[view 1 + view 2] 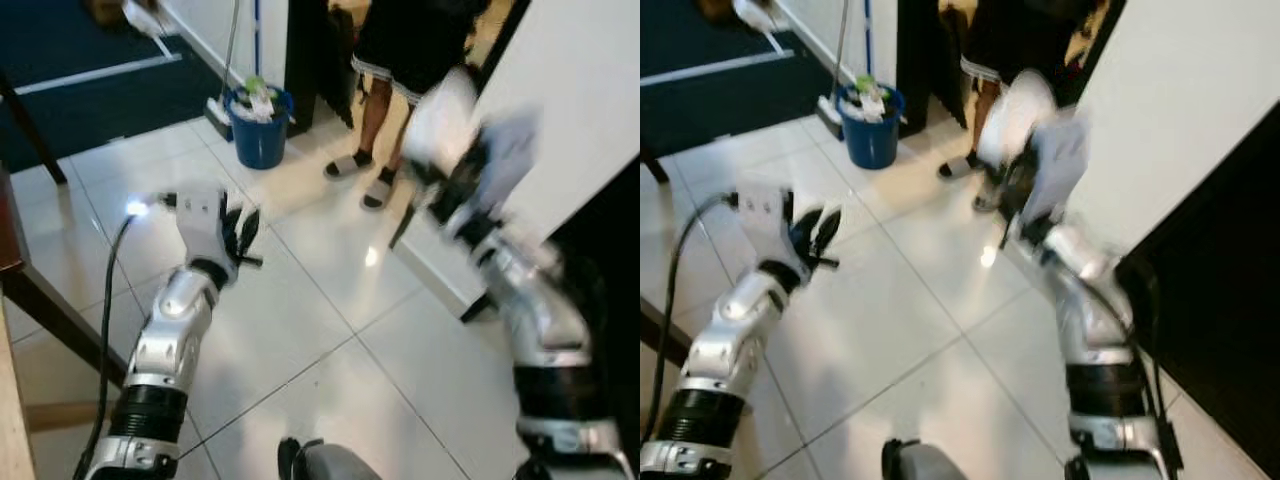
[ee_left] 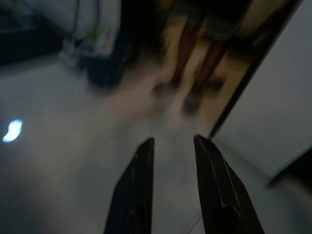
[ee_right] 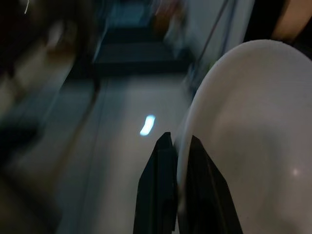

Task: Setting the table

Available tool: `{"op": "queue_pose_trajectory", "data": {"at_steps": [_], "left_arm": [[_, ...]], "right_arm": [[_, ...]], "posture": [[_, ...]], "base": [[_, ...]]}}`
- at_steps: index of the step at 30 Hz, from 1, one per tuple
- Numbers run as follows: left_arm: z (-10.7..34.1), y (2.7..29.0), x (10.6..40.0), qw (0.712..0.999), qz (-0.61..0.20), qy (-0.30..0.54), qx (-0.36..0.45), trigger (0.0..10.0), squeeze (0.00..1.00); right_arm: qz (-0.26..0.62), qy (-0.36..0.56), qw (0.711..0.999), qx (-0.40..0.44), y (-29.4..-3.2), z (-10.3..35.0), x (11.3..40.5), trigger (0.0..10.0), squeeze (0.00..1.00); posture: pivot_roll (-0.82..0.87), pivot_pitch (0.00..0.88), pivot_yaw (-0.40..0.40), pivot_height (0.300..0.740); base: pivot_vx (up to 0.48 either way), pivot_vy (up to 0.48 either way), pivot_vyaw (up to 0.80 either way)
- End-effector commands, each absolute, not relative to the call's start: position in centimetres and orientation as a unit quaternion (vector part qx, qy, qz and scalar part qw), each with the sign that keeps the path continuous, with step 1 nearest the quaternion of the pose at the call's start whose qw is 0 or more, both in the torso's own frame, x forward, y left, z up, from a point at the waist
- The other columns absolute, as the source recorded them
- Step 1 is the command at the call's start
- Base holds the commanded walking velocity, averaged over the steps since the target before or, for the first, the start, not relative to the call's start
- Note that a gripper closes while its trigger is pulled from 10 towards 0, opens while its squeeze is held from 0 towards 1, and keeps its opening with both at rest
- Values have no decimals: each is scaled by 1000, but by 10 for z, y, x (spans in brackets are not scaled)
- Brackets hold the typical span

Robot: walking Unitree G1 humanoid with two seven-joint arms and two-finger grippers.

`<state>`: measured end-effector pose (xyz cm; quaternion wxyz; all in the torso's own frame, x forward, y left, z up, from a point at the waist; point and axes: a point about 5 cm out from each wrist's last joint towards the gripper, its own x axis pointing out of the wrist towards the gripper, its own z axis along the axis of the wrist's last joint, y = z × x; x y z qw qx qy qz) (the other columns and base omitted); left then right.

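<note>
A white plate [image 3: 248, 136] is held on edge, with my right gripper [image 3: 178, 140] shut on its rim. In the eye views this plate [image 1: 440, 112] is a blurred white shape raised at the upper right, above the tiled floor and close to a person's legs. My left gripper [image 1: 243, 228] is held out over the floor on the left. In the left wrist view it [image 2: 174, 141] stands open, with nothing between its two black fingers.
A person [image 1: 375, 130] in sandals stands in the doorway ahead. Left of them are a blue bucket [image 1: 260, 125] and mop handles. A dark wooden table edge [image 1: 25, 275] is at far left and a white wall [image 1: 575, 100] on the right. The pictures are blurred.
</note>
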<state>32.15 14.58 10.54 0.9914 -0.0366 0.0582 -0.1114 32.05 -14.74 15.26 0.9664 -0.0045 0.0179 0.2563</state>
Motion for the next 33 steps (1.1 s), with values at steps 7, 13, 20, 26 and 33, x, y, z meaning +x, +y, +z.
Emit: {"op": "queue_pose_trajectory", "data": {"at_steps": [7, 13, 20, 26, 33], "left_arm": [[37, 149, 296, 980, -73, 184, -11, 10000, 0], [8, 150, 279, 971, -69, 230, 12, 10000, 0], [1, 152, 275, 972, -58, 229, 9, 10000, 0], [0, 152, 275, 973, -60, 223, 0, 10000, 0], [1, 151, 276, 976, -58, 212, -5, 10000, 0]], "right_arm": [[228, 197, 953, -8, -151, 38, 283, 10000, 0], [171, 266, 949, -8, -162, -4, 261, 10000, 0], [141, 279, 950, 5, -173, -19, 250, 10000, 0], [139, 286, 948, -5, -174, -26, 247, 10000, 0], [136, 281, 950, -2, -175, -27, 247, 10000, 0]], "posture": [[70, 65, -41, 740], [68, 71, -30, 740], [71, 74, -32, 740], [72, 72, -35, 740], [72, 72, -34, 740]], "base": [[0, 0, 0], [0, 0, 800], [0, 0, 571], [0, 0, 0], [0, 0, 0]]}}
